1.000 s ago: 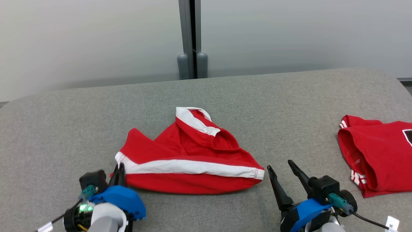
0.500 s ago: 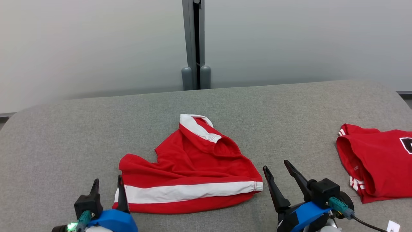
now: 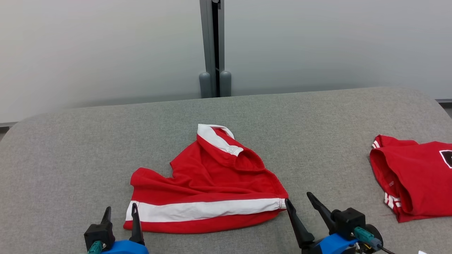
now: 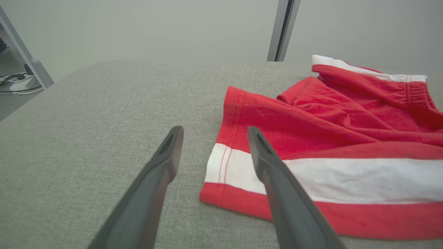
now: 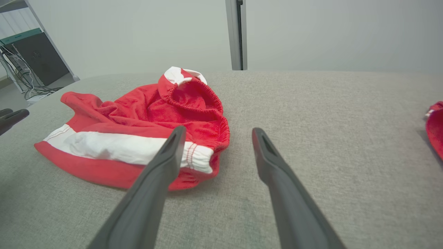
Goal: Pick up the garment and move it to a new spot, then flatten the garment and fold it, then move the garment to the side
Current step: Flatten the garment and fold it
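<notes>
- L gripper [image 3: 120, 211] [image 4: 214, 133]: fingers spread, nothing between them; sits at left hem of the red shorts [image 3: 208, 190], its right finger crossing the white stripe's end in the wrist view. Can't tell if it touches the cloth.
- R gripper [image 3: 298, 198] [image 5: 218, 133]: fingers spread too, empty; at the shorts' right end, left fingertip just beside the gathered end of the stripe.
- Grey table [image 3: 88, 141]: fabric top, under the shorts and stretching well past them on all sides.
- Red shorts: lying mid-table, rumpled, not flat; white stripe runs along the near side, elastic waistband gaping open at the far-right part, white band at the far tip.
- 2nd red garment [image 3: 416, 180]: well to the right of the shorts, apart from them, partly cut off by the frame edge.
- Grey post [image 3: 214, 46]: upright behind the shorts, beyond the table's far edge.
</notes>
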Robot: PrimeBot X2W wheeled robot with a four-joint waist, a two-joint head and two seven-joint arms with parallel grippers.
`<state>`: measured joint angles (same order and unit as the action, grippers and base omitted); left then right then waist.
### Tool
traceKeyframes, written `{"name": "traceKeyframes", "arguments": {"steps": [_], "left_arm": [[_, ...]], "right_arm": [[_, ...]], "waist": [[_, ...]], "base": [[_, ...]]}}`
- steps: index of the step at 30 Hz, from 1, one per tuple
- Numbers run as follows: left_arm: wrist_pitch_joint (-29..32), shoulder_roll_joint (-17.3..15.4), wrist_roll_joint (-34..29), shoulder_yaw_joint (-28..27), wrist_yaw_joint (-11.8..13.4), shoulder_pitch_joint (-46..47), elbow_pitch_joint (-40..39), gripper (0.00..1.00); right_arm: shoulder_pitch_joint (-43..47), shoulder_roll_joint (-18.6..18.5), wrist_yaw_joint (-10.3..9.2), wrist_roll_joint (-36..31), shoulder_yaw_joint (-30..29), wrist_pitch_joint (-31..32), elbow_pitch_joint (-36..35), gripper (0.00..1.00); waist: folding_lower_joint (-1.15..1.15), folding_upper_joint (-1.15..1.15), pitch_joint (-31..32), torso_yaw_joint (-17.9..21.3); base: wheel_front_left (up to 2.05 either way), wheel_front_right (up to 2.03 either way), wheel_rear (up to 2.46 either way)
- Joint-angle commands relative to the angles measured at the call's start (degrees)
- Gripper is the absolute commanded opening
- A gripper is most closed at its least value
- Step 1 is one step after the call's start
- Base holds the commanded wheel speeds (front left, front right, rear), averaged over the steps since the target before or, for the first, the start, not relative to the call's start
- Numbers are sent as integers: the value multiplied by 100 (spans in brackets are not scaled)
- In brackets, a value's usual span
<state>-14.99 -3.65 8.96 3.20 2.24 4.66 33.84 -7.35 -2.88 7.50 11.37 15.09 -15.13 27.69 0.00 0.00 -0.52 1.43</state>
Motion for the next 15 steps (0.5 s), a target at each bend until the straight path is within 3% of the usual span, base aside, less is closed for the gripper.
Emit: {"name": "traceKeyframes", "arguments": {"steps": [1, 15], "left_arm": [[-25, 9, -62, -39, -25, 0, -13, 100], [-26, 69, -82, -48, -193, 153, 8, 100]], "right_arm": [[-13, -6, -2, 27, 42, 0, 72, 100], [-337, -6, -2, 247, 289, 0, 609, 100]], "waist": [[0, 0, -12, -14], [0, 0, -202, -261]], "base": [[0, 0, 0], [0, 0, 0]]}}
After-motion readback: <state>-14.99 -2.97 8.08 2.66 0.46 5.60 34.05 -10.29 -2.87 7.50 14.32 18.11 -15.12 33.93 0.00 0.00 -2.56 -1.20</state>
